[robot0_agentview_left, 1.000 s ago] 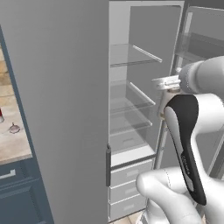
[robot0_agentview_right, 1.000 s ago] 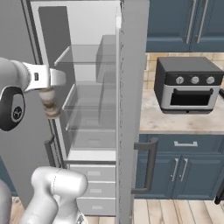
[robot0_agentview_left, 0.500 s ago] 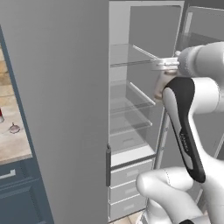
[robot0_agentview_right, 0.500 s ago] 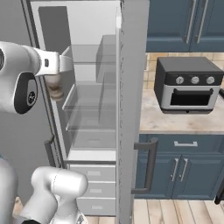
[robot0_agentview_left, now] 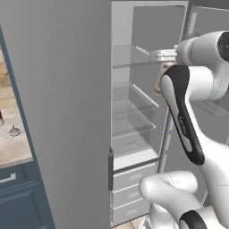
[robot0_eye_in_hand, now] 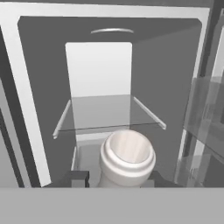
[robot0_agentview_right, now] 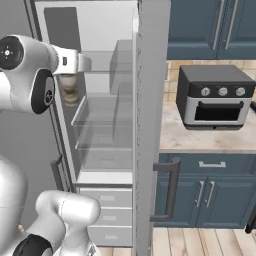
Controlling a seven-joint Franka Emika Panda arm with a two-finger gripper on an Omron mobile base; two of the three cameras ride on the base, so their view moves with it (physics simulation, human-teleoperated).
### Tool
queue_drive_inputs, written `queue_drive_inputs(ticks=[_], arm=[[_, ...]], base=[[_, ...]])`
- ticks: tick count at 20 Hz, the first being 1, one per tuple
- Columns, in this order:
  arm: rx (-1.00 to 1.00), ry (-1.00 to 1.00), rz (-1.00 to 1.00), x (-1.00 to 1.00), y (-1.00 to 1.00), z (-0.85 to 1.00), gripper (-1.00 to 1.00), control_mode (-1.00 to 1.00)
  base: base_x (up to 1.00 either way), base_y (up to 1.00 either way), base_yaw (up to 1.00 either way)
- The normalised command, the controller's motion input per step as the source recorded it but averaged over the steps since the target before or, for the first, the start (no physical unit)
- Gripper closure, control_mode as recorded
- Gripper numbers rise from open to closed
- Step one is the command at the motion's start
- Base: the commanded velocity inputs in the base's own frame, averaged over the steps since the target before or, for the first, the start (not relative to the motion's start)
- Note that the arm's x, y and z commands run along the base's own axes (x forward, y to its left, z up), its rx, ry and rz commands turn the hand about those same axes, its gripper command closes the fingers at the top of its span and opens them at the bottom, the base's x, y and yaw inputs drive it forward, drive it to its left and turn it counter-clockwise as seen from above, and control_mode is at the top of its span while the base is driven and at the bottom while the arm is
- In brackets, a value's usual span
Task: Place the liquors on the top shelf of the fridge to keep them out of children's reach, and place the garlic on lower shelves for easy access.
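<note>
Jaws drawn narrow, clamped on the neck of a vase [robot0_eye_in_hand: 127,159], dark fingertips [robot0_eye_in_hand: 78,177] showing at either side of the neck. Open mouth of the vase facing up in the hand view, body hanging out of sight beneath. In the right base view, the greyish-brown vase [robot0_agentview_right: 70,90] upright, long axis vertical, dangling under the hand just outside the open fridge [robot0_agentview_right: 150,100].

Straight ahead of the jaws, at twelve o'clock in the hand view: the top shelf [robot0_eye_in_hand: 105,113], a clear pane with pale edges, bare. Front edge close beyond the vase's mouth. From the left base view, top shelf [robot0_agentview_left: 134,56] roughly level with the hand, so most of the vase probably hanging below the pane's edge. Likely need: lift first, until the base clears the lip, then push inward and set down upright. Risk of knocking the base against the glass edge if driven straight in.

Lower shelves [robot0_agentview_left: 132,107] stacked at six o'clock below, also bare. Far off at nine o'clock in the left base view, the garlic [robot0_agentview_left: 14,131] lying on the table [robot0_agentview_left: 13,150], not yet fetched.
</note>
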Motion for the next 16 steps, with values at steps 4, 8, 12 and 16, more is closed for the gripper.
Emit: queue_drive_inputs(ticks=[4,8,12,16], arm=[[0.0,0.0,0.0,0.55,0.0,0.0,1.0,-1.0],[0.0,0.0,0.0,0.54,0.0,0.0,1.0,-1.0],[0.0,0.0,0.05,0.47,0.0,0.0,1.0,-1.0],[0.0,0.0,0.08,0.43,0.0,0.0,1.0,-1.0]], base=[[0.0,0.0,0.0],[0.0,0.0,0.0],[0.0,0.0,0.0],[0.0,0.0,0.0]])
